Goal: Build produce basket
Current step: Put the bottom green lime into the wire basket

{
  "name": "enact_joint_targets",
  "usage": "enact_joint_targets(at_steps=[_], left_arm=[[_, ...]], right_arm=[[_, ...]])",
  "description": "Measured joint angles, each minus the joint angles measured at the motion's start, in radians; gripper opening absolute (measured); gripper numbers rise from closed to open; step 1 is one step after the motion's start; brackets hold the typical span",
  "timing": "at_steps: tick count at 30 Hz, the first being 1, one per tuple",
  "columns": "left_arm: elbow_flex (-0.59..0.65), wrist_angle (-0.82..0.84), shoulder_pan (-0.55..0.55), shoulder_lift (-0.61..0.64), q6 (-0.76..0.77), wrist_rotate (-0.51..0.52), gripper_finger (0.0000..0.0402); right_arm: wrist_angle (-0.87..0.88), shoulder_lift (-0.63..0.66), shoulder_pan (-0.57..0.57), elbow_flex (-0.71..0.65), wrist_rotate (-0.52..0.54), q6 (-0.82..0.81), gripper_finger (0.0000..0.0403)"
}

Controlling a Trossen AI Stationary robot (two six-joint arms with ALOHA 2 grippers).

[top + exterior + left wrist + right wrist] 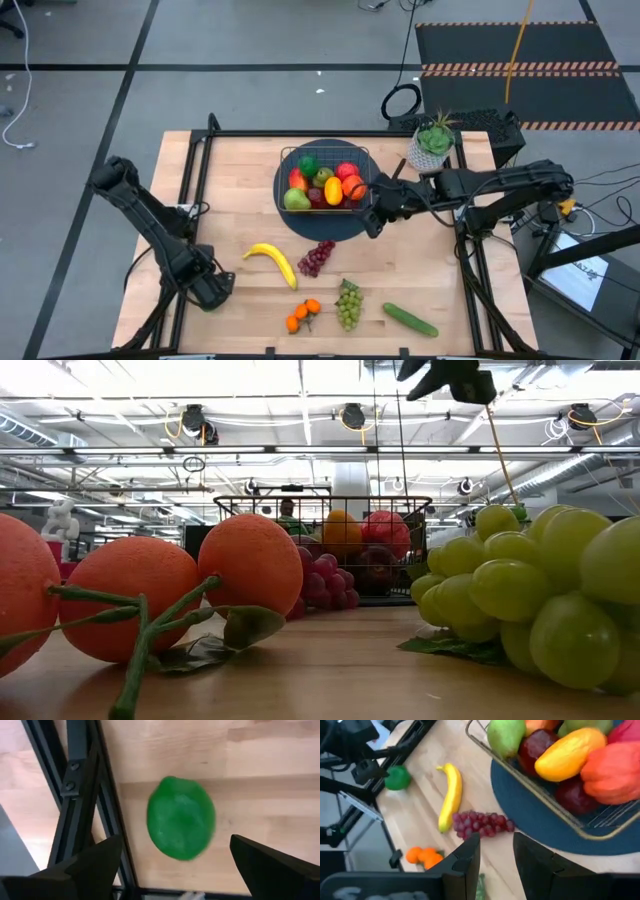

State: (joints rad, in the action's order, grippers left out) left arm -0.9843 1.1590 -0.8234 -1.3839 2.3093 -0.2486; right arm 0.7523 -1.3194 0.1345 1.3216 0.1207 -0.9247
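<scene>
The wire basket (365,153) stands on a round dark mat and holds a pear (505,735), a yellow mango (567,755), red apples and an orange pepper (612,770). A green lime (181,817) lies on the wood near the table's left frame rail. My left gripper (175,840) hangs over it, open, with a finger on either side and clear of it. My right gripper (495,845) hovers by the basket's near right corner, fingers a little apart with nothing between them. Banana (272,262), purple grapes (317,257), green grapes (348,303), oranges (303,315) and cucumber (410,319) lie on the table.
A potted plant (433,142) stands at the far right, beside the basket. Black frame rails (82,795) run along the table's left and right sides, and the left one lies close beside the lime. Bare wood lies between the banana and the basket.
</scene>
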Motion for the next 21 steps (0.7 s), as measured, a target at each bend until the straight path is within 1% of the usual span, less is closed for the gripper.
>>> enact_joint_targets(at_steps=[4,11,15,18,21], left_arm=[[0.066,-0.113,0.0,-0.012,0.005,-0.041,0.037],[0.177,-0.232,0.0,-0.012,0.012,-0.062,0.037],[0.239,-0.335,0.0,-0.012,0.004,-0.061,0.0369],[0.279,-0.401,0.0,-0.011,0.004,-0.064,0.0355],[0.292,-0.416,0.0,-0.008,0.001,-0.067,0.0329]], right_arm=[[0.076,0.021,-0.025,0.0,-0.048,0.056,0.0109],[0.193,0.082,-0.05,0.0,-0.047,0.137,0.0109],[0.21,0.122,-0.062,0.0,-0.045,0.173,0.0109],[0.213,0.146,-0.064,0.0,-0.044,0.195,0.0109],[0.216,0.169,-0.064,0.0,-0.044,0.211,0.011]])
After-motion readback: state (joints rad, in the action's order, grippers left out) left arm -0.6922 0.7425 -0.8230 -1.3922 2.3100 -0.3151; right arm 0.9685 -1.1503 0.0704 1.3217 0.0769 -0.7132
